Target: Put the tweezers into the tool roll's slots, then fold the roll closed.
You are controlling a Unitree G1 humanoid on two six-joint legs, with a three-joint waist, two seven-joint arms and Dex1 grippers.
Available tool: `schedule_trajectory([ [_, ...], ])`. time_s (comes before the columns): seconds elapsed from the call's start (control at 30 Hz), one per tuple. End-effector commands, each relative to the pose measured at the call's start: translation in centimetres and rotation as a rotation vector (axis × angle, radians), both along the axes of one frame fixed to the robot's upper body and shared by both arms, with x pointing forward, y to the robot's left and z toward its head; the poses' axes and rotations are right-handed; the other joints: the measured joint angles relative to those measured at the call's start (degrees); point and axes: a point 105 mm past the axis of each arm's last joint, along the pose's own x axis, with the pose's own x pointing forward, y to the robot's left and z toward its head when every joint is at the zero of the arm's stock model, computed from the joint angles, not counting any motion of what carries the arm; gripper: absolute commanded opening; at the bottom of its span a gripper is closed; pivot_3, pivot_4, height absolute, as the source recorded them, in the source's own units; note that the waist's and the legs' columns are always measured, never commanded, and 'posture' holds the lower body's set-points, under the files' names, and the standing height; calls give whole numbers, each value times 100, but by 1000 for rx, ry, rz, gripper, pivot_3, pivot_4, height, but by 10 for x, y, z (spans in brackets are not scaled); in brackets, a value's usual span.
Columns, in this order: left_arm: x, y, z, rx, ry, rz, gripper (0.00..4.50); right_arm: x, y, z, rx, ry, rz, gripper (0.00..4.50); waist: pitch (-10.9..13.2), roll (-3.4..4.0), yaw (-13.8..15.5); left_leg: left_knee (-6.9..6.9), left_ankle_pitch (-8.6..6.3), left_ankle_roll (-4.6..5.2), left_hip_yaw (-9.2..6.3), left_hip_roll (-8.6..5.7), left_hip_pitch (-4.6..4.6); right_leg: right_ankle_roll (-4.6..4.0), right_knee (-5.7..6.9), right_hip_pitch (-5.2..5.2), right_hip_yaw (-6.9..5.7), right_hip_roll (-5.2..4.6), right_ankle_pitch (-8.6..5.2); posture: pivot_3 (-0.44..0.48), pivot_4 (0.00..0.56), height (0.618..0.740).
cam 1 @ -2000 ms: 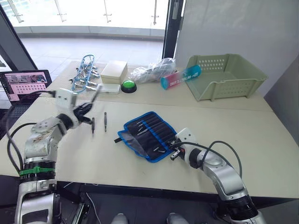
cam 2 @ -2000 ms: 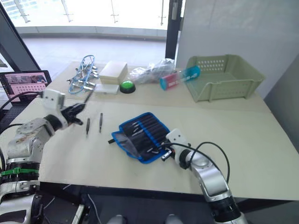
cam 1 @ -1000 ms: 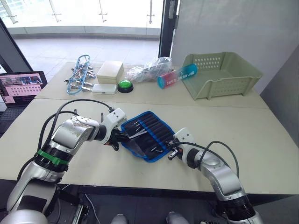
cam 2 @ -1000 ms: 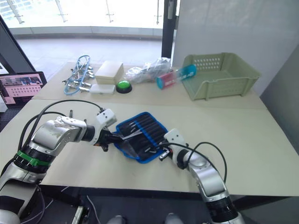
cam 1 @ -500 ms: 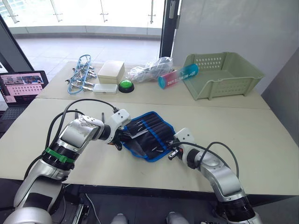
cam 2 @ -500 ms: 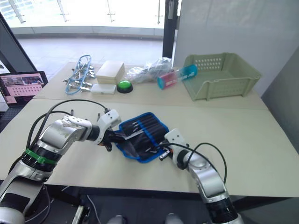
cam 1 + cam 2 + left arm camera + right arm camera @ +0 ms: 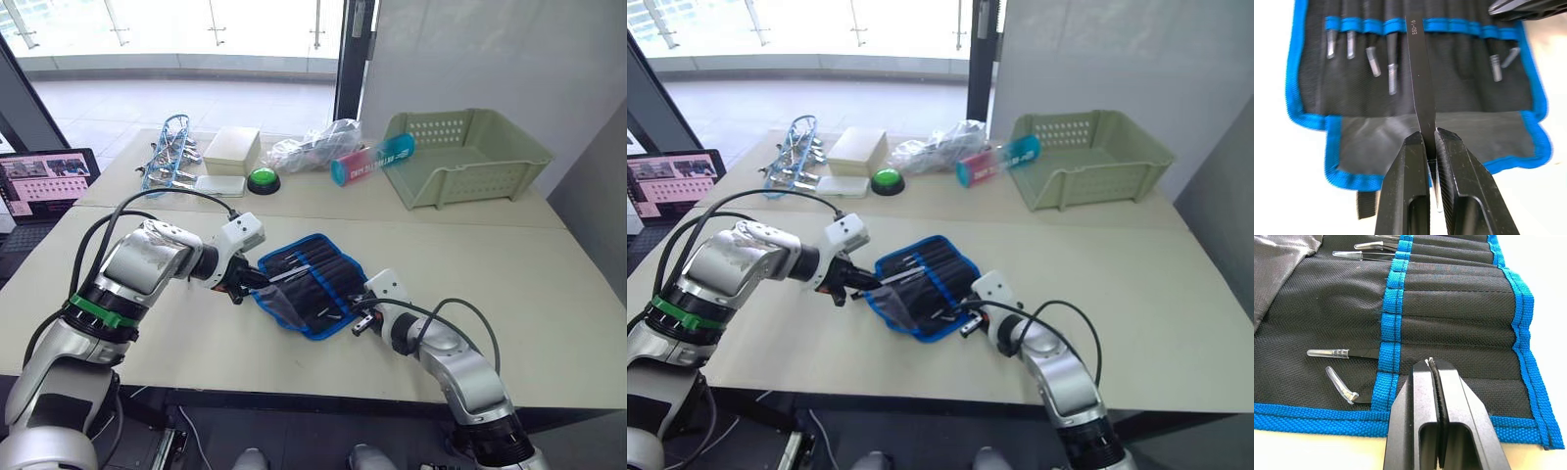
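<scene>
Black fabric tool roll with bright blue edging lies open near the front of the beige table; its row of narrow slots faces up, with several slim black pointed tweezers already seated, their clear-capped tips protruding. Two seconds ago the left gripper was well left of the roll beside two loose tweezers; it has since crossed to the roll's left edge; by judgement, insertion is now under way and folding remains. Left jaws stand almost shut, clamped on one tweezer, whose shaft reaches over the flap towards the blue slot band. Right gripper rests on the roll's near right corner as before; jaws fully closed and holding nothing, apparently pinning the fabric.
</scene>
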Motion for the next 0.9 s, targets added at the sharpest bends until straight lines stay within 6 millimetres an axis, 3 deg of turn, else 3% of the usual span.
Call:
schedule_trajectory([
  [0.03, -3, -2, 14, -3, 5, -41, 71, -6, -2, -26, -30, 99, -8, 0, 0, 0, -3, 0, 0, 0, 0, 0, 0, 0, 0, 0, 0, 0, 0, 0, 150, 740],
  [0.2, 5, 0, 5, 81, 50, -31, 71, -8, -1, -28, -24, 103, -16, 0, 0, 1, -2, 1, 0, 0, 0, 0, 0, 0, 1, 0, 0, 0, 0, 0, 150, 740],
  [0.9, 25, -18, 1, 160, 50, -103, 71, -10, -4, -28, -19, 100, -45, 0, 2, 3, 7, 2, 0, 1, 0, 0, -5, 0, 1, -3, 0, 1, 0, 0, 150, 740],
])
